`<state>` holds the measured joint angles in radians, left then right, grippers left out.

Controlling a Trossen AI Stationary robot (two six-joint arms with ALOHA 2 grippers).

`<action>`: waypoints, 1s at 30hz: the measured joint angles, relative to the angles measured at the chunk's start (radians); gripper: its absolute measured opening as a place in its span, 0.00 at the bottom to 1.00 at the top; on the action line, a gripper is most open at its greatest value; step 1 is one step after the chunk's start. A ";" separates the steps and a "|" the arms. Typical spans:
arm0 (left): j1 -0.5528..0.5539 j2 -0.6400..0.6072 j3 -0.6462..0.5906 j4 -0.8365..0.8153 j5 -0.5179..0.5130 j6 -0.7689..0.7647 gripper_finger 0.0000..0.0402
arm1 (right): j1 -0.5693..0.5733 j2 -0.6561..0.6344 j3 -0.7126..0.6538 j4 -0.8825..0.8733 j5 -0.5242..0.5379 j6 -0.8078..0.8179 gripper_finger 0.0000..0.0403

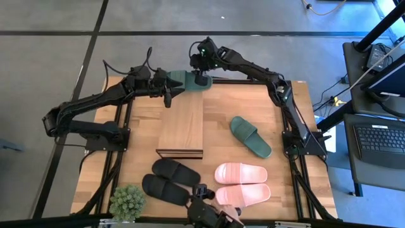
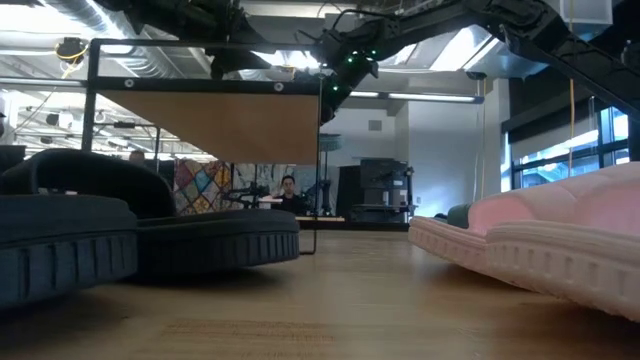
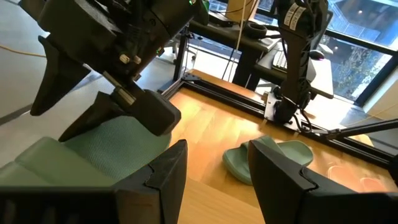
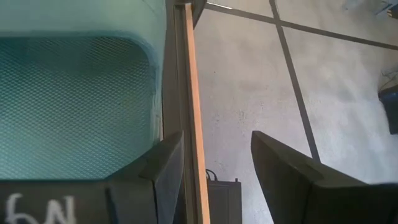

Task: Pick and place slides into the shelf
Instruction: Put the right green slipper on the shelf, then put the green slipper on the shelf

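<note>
a: wooden tabletop [image 1: 278,107] seen from straight above, grey floor around it. where is the green slide being worked on?

b: one dark green slide [image 1: 187,80] sits at the far end of the shelf [image 1: 182,123], whose plank top runs down the middle of the tabletop. the slide overhangs that far end, between the two arms.

a: who has hold of it?

b: the right claw [image 1: 202,78] is down on the slide; the left wrist view shows dark fingers [image 3: 134,106] at its open footbed end. whether they pinch it or only rest on it, i cannot tell. the left claw [image 1: 169,88] is just beside the slide, its jaws parted and empty in its own wrist view. i'd judge it is there to steady or pass the slide, though that is a guess.

a: and the others?

b: its green partner [image 1: 250,135] lies on the tabletop to the right of the shelf. the black pair [image 1: 171,180] lies at the shelf's near end, and the pink pair [image 1: 242,183] is beside them. a small potted plant [image 1: 127,202] stands at the near left corner.

a: how far along?

b: early, i'd say: five slides are on the tabletop, not on the shelf.
</note>
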<state>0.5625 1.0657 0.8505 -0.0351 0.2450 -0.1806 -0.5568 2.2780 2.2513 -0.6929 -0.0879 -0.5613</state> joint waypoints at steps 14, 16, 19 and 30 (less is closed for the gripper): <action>0.000 0.000 0.000 -0.001 -0.045 0.001 0.40 | 0.001 0.000 0.001 -0.036 -0.003 0.000 0.47; 0.000 0.000 0.000 -0.001 -0.045 0.001 0.40 | 0.000 0.000 0.001 -0.036 -0.001 0.000 0.47; 0.000 0.000 0.001 -0.002 -0.045 0.000 0.40 | 0.001 0.000 0.032 -0.062 0.059 0.000 0.47; 0.000 0.000 0.001 -0.017 -0.045 0.000 0.40 | 0.019 -0.200 0.068 -0.179 0.076 0.039 0.47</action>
<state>0.5625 1.0653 0.8516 -0.0526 0.1997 -0.1802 -0.5377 2.0776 2.3192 -0.8717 -0.0118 -0.5225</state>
